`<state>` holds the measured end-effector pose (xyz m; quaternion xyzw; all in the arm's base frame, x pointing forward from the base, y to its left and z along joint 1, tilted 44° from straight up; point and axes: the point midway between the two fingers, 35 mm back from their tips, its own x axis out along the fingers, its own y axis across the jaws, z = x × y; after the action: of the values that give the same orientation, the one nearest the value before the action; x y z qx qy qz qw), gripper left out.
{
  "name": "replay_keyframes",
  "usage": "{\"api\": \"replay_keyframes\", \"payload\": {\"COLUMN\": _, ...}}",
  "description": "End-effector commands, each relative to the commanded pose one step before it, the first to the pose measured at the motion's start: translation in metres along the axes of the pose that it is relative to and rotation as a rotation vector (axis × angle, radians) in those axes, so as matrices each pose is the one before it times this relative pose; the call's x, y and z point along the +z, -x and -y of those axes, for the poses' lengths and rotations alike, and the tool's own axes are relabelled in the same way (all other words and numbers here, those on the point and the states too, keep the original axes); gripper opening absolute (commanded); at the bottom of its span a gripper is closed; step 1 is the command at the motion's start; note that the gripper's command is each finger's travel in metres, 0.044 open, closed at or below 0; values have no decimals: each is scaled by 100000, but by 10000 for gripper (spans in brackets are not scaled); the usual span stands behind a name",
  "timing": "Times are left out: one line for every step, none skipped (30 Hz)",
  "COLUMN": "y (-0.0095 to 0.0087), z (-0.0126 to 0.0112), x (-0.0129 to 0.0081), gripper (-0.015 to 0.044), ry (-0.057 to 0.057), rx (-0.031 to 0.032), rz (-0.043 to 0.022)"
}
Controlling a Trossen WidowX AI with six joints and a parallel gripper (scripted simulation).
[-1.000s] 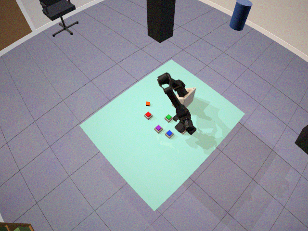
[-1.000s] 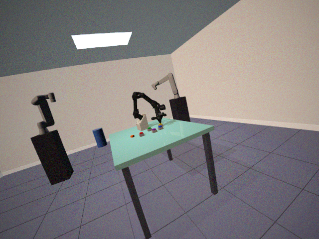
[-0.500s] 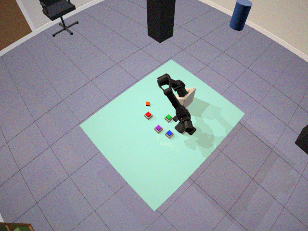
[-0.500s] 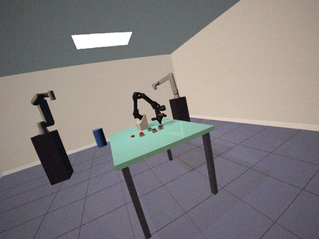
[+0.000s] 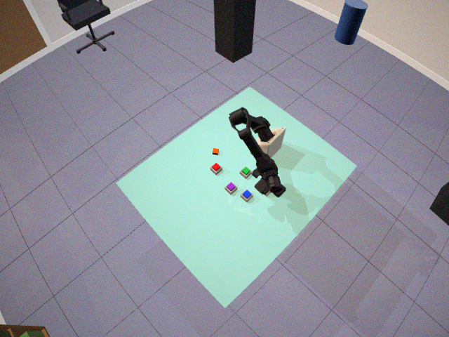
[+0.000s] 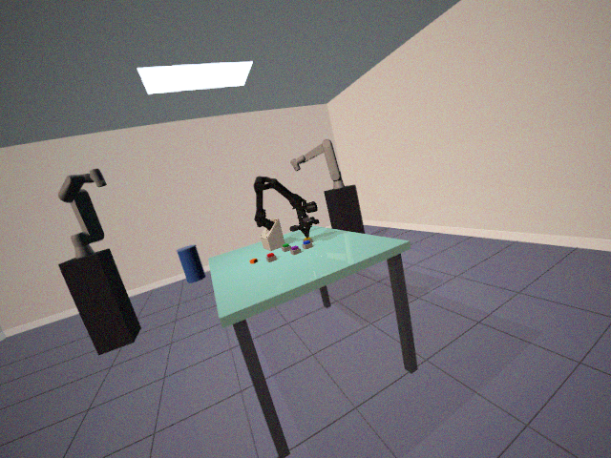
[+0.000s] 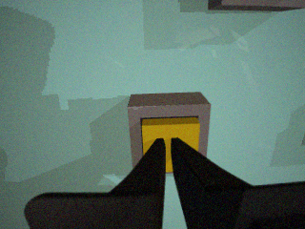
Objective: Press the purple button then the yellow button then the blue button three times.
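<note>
My gripper is shut with nothing between its fingers. In the wrist view its tips are over the middle of the yellow button, which sits in a grey-brown base. In the top view the gripper hides that button. The blue button lies just left of the gripper, and the purple button lies further left.
A green button and a red button stand behind. A small orange block lies beyond the red one. All are on the mint table. The arm's beige base is at the back.
</note>
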<state>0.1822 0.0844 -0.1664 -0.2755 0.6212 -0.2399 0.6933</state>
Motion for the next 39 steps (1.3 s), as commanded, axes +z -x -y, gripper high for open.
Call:
{"api": "replay_keyframes", "payload": {"y": -239, "z": 163, "x": -254, "gripper": 20, "ry": 1204, "rx": -899, "rz": -483}}
{"api": "replay_keyframes", "payload": {"y": 0, "z": 0, "x": 0, "gripper": 20, "ry": 0, "rx": 0, "rz": 0}}
{"api": "replay_keyframes", "payload": {"y": 0, "z": 0, "x": 0, "gripper": 20, "ry": 0, "rx": 0, "rz": 0}}
{"api": "replay_keyframes", "payload": {"y": 481, "z": -159, "x": 244, "gripper": 20, "ry": -1097, "rx": 855, "rz": 437}}
{"api": "replay_keyframes", "payload": {"y": 727, "z": -1, "x": -37, "gripper": 20, "ry": 306, "rx": -141, "rz": -129}}
{"api": "replay_keyframes", "payload": {"y": 1104, "z": 31, "x": -88, "gripper": 20, "ry": 443, "rx": -264, "rz": -190}}
{"api": "replay_keyframes", "payload": {"y": 744, "z": 43, "x": -81, "gripper": 20, "ry": 284, "rx": -210, "rz": -122}}
{"api": "replay_keyframes", "payload": {"y": 249, "z": 18, "x": -31, "gripper": 20, "ry": 93, "rx": -76, "rz": -40}}
{"api": "replay_keyframes", "payload": {"y": 0, "z": 0, "x": 0, "gripper": 20, "ry": 0, "rx": 0, "rz": 0}}
{"api": "replay_keyframes", "payload": {"y": 0, "z": 0, "x": 0, "gripper": 20, "ry": 0, "rx": 0, "rz": 0}}
{"api": "replay_keyframes", "payload": {"y": 0, "z": 0, "x": 0, "gripper": 20, "ry": 0, "rx": 0, "rz": 0}}
{"api": "replay_keyframes", "payload": {"y": 331, "z": -33, "x": 29, "gripper": 20, "ry": 8, "rx": 39, "rz": -2}}
{"api": "replay_keyframes", "payload": {"y": 1004, "z": -79, "x": 67, "gripper": 20, "ry": 23, "rx": 98, "rz": -10}}
{"api": "replay_keyframes", "payload": {"y": 1710, "z": -66, "x": 40, "gripper": 20, "ry": 29, "rx": 104, "rz": -26}}
{"api": "replay_keyframes", "payload": {"y": 1748, "z": 19, "x": -48, "gripper": 20, "ry": 16, "rx": 28, "rz": -34}}
{"api": "replay_keyframes", "payload": {"y": 1064, "z": 55, "x": -71, "gripper": 20, "ry": 2, "rx": -20, "rz": -22}}
{"api": "replay_keyframes", "payload": {"y": 357, "z": 26, "x": -31, "gripper": 20, "ry": 0, "rx": -13, "rz": -8}}
{"api": "replay_keyframes", "payload": {"y": 0, "z": 0, "x": 0, "gripper": 20, "ry": 0, "rx": 0, "rz": 0}}
{"api": "replay_keyframes", "payload": {"y": 0, "z": 0, "x": 0, "gripper": 20, "ry": 0, "rx": 0, "rz": 0}}
{"api": "replay_keyframes", "payload": {"y": 0, "z": 0, "x": 0, "gripper": 20, "ry": 0, "rx": 0, "rz": 0}}
{"api": "replay_keyframes", "payload": {"y": 24, "z": 59, "x": 232, "gripper": 20, "ry": 19, "rx": 72, "rz": 6}}
{"api": "replay_keyframes", "payload": {"y": 66, "z": 193, "x": 698, "gripper": 20, "ry": 48, "rx": 193, "rz": 22}}
{"api": "replay_keyframes", "payload": {"y": 88, "z": 376, "x": 1168, "gripper": 20, "ry": 52, "rx": 246, "rz": 50}}
{"api": "replay_keyframes", "payload": {"y": 74, "z": 592, "x": 1521, "gripper": 20, "ry": 18, "rx": 175, "rz": 80}}
{"api": "replay_keyframes", "payload": {"y": 26, "z": 718, "x": 1535, "gripper": 20, "ry": -34, "rx": 9, "rz": 86}}
{"api": "replay_keyframes", "payload": {"y": -24, "z": 837, "x": 1518, "gripper": 20, "ry": -80, "rx": -163, "rz": 75}}
{"api": "replay_keyframes", "payload": {"y": -74, "z": 940, "x": 1471, "gripper": 20, "ry": -118, "rx": -329, "rz": 49}}
{"api": "replay_keyframes", "payload": {"y": -92, "z": 797, "x": 1107, "gripper": 20, "ry": -114, "rx": -365, "rz": 12}}
{"api": "replay_keyframes", "payload": {"y": -70, "z": 509, "x": 653, "gripper": 20, "ry": -77, "rx": -266, "rz": -6}}
{"api": "replay_keyframes", "payload": {"y": -26, "z": 175, "x": 216, "gripper": 20, "ry": -27, "rx": -96, "rz": -5}}
{"api": "replay_keyframes", "payload": {"y": 0, "z": 0, "x": 0, "gripper": 20, "ry": 0, "rx": 0, "rz": 0}}
{"api": "replay_keyframes", "payload": {"y": 0, "z": 0, "x": 0, "gripper": 20, "ry": 0, "rx": 0, "rz": 0}}
{"api": "replay_keyframes", "payload": {"y": 0, "z": 0, "x": 0, "gripper": 20, "ry": 0, "rx": 0, "rz": 0}}
{"api": "replay_keyframes", "payload": {"y": -354, "z": -19, "x": 31, "gripper": 20, "ry": 4, "rx": 19, "rz": 8}}
{"api": "replay_keyframes", "payload": {"y": -1057, "z": -39, "x": 71, "gripper": 20, "ry": 7, "rx": 34, "rz": 22}}
{"api": "replay_keyframes", "payload": {"y": -1742, "z": -10, "x": 46, "gripper": 20, "ry": -3, "rx": -25, "rz": 28}}
{"api": "replay_keyframes", "payload": {"y": -1710, "z": 55, "x": -45, "gripper": 20, "ry": -20, "rx": -126, "rz": 12}}
{"api": "replay_keyframes", "payload": {"y": -1008, "z": 62, "x": -70, "gripper": 20, "ry": -19, "rx": -123, "rz": -3}}
{"api": "replay_keyframes", "payload": {"y": -333, "z": 25, "x": -31, "gripper": 20, "ry": -7, "rx": -49, "rz": -3}}
